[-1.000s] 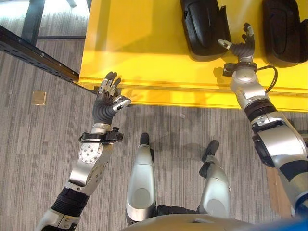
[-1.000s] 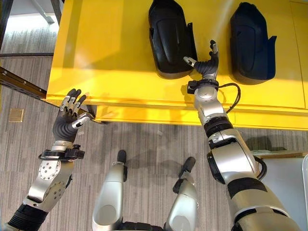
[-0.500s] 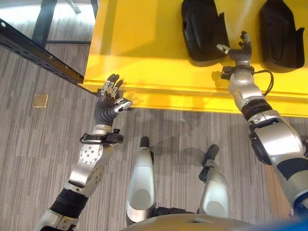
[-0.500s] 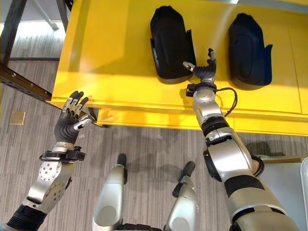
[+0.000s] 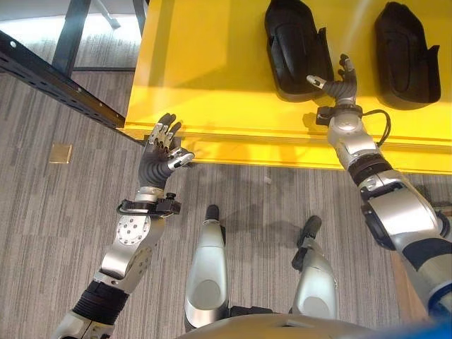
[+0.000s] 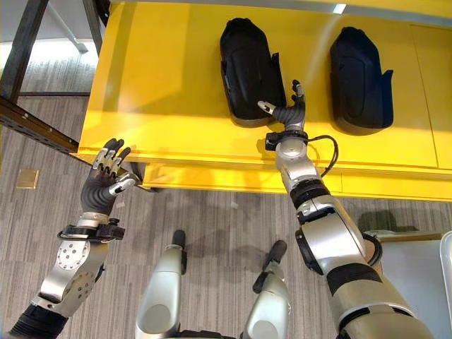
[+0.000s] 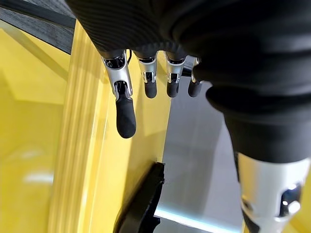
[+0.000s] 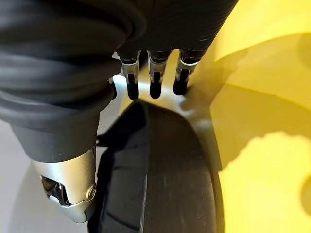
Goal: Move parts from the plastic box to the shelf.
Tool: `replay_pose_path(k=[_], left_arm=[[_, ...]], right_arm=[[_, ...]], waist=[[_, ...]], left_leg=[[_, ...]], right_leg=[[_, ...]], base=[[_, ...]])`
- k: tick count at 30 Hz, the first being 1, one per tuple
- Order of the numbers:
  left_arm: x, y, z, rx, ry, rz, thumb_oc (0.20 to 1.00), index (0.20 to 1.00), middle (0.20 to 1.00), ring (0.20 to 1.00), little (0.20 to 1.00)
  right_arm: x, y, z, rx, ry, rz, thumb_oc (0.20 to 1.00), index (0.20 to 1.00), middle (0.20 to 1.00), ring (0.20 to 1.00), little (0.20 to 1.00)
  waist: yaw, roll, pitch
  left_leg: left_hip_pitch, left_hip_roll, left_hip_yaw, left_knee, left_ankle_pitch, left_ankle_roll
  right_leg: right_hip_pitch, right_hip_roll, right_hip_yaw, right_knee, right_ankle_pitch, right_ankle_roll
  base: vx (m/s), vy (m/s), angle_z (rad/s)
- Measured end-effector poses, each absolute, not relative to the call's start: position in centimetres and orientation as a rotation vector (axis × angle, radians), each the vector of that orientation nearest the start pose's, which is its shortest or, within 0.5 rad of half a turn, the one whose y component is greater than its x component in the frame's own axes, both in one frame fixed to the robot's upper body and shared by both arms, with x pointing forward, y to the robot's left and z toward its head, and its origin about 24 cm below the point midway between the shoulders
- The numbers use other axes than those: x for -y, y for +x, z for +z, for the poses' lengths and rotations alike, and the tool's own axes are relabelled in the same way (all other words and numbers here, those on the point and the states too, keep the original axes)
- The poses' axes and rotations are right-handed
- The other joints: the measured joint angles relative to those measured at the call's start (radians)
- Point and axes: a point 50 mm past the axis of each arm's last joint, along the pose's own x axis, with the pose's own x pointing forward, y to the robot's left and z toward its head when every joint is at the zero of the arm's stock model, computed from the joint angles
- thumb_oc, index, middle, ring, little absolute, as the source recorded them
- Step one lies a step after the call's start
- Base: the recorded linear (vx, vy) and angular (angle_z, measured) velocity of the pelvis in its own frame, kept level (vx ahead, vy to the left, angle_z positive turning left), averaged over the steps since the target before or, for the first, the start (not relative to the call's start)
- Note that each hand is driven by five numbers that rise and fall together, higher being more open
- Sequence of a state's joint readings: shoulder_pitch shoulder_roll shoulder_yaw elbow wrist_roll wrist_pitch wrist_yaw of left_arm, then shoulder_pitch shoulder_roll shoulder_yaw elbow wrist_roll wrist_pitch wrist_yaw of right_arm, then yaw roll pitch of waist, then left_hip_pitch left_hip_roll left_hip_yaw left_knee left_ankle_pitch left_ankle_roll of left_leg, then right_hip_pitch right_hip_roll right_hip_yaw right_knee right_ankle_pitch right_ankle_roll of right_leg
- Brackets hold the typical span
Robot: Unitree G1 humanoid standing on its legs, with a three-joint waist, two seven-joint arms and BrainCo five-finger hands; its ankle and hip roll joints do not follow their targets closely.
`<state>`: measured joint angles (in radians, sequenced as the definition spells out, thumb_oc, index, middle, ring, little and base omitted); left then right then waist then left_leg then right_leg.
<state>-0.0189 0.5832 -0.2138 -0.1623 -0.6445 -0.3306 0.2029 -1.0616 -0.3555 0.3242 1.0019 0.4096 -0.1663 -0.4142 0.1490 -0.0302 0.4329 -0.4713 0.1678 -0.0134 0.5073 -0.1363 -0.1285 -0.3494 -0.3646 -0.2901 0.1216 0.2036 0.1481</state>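
Observation:
Two black moulded parts lie on the yellow shelf (image 5: 212, 78): one near the middle (image 5: 293, 46) and one further right (image 5: 401, 46). My right hand (image 5: 340, 83) is over the shelf between them, close to the near right corner of the middle part (image 8: 165, 184). It is open, fingers (image 8: 155, 82) straight, thumb spread toward the part, and it holds nothing. My left hand (image 5: 159, 152) is raised, open and empty, just in front of the shelf's front left corner, its fingers (image 7: 125, 114) by the yellow edge (image 7: 87, 160).
A dark metal rail (image 5: 56, 78) runs diagonally at the left, beside the shelf's corner. A small brass plate (image 5: 61, 153) is set in the grey carpet. A pale container edge (image 6: 446, 261) shows at the far lower right.
The view has shifted a little. My right hand has drawn slightly back toward the shelf's front edge and nearer the middle part. The left hand has stayed in place.

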Motion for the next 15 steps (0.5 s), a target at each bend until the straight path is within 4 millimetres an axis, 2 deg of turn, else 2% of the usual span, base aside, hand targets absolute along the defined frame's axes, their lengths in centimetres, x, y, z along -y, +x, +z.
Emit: replay_pose_path(k=[15], left_arm=[[-20.13,24.69,11.5,0.342,-0.156,-0.059,1.0,1.0,1.0,1.0,1.0]], right_arm=[[16.71,41.13,18.28,0.219,-0.123,-0.257,1.0,1.0,1.0,1.0,1.0]], waist=[[0.0,0.0,0.0]], left_leg=[[-0.001,0.0,0.0,0.001,-0.002,0.0]], right_leg=[[-0.001,0.0,0.0,-0.001,-0.001,0.001]], base=[[0.0,0.0,0.0]])
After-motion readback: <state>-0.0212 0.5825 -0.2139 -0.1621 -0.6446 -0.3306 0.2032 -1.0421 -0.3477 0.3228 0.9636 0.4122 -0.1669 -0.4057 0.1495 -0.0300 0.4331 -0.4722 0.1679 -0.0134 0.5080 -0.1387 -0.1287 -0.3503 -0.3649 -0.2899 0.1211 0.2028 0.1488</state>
